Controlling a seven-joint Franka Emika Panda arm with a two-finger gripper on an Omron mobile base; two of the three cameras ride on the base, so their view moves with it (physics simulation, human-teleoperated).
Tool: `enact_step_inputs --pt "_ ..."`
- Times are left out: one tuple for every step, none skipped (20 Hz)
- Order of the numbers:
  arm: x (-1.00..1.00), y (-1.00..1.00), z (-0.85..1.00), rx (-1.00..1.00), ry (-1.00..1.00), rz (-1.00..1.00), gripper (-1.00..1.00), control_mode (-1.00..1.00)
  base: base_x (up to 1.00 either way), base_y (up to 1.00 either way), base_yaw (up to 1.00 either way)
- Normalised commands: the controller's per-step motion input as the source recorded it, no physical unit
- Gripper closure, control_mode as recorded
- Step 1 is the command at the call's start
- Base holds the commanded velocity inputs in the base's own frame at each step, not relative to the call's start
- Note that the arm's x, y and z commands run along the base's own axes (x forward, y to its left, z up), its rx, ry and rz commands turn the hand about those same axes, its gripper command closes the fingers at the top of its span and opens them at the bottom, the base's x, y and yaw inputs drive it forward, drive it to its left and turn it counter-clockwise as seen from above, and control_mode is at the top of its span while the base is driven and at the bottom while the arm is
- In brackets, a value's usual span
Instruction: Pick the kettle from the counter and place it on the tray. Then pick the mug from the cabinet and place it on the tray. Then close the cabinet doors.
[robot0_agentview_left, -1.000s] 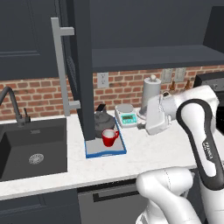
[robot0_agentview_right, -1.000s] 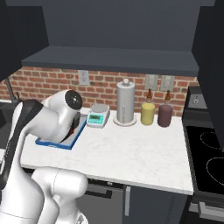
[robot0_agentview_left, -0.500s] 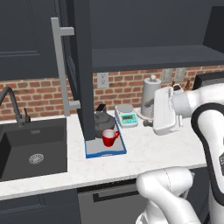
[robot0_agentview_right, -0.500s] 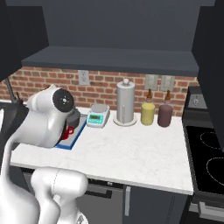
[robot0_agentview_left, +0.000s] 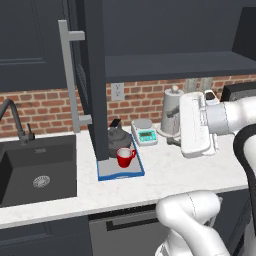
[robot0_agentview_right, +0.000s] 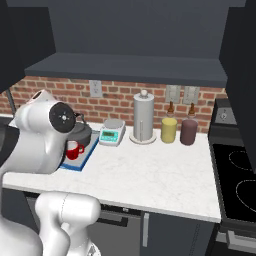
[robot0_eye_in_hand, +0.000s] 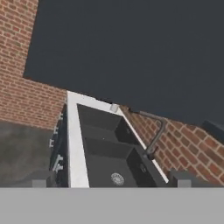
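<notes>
The dark grey kettle (robot0_agentview_left: 119, 136) and the red mug (robot0_agentview_left: 125, 156) both stand on the blue-rimmed tray (robot0_agentview_left: 120, 171) on the white counter (robot0_agentview_left: 165, 175). They sit just right of the open left cabinet door (robot0_agentview_left: 95, 75) with its grey bar handle (robot0_agentview_left: 67, 75). The right door (robot0_agentview_right: 242, 75) is swung open too, and the cabinet shelf (robot0_agentview_left: 175, 65) is dark. My arm reaches across right of the tray, above the counter. In the hand view my gripper (robot0_eye_in_hand: 110, 180) is open, its fingertips (robot0_eye_in_hand: 37, 178) wide apart with nothing between them. It faces the sink (robot0_eye_in_hand: 109, 153) and a dark door panel (robot0_eye_in_hand: 131, 52).
A white-and-teal scale (robot0_agentview_left: 145, 134), a paper-towel roll (robot0_agentview_right: 143, 117), a yellow jar (robot0_agentview_right: 169, 130) and a maroon jar (robot0_agentview_right: 188, 132) line the brick wall. The sink (robot0_agentview_left: 35, 170) and faucet (robot0_agentview_left: 12, 117) lie left. A black cooktop (robot0_agentview_right: 235, 180) lies right. My arm hides part of the tray (robot0_agentview_right: 85, 157).
The arm has swung up and turned, so the hand now faces left toward the sink. Kettle, mug and tray have stayed put, and the jaws stay open.
</notes>
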Motion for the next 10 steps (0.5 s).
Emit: enact_step_inputs --pt "-0.41 0.19 0.33 0.0 -0.22 0.13 -1.0 -1.0 0.0 0.0 0.0" --pt "-0.37 0.3 0.3 0.0 -0.21 0.11 -1.0 -1.0 0.0 0.0 0.0" --pt "-0.34 0.35 0.27 0.0 -0.2 0.11 -1.0 -1.0 0.0 0.0 0.0" --pt "-0.34 0.36 0.26 0.0 -0.21 0.12 -1.0 -1.0 0.0 0.0 0.0" --pt "-0.36 0.36 0.26 0.0 -0.22 0.11 -1.0 -1.0 0.0 0.0 0.0" --pt "-0.4 0.36 0.3 0.0 -0.26 0.1 -1.0 -1.0 0.0 0.0 0.0" --pt "-0.43 0.39 0.29 0.0 -0.27 0.1 -1.0 -1.0 0.0 0.0 0.0" --pt "-0.43 0.44 0.26 0.0 -0.26 0.07 -1.0 -1.0 0.0 0.0 0.0" --pt "-0.39 0.54 0.23 0.0 -0.24 0.05 -1.0 -1.0 0.0 0.0 0.0" --pt "-0.34 0.68 0.19 0.0 -0.23 0.0 -1.0 -1.0 0.0 0.0 0.0"
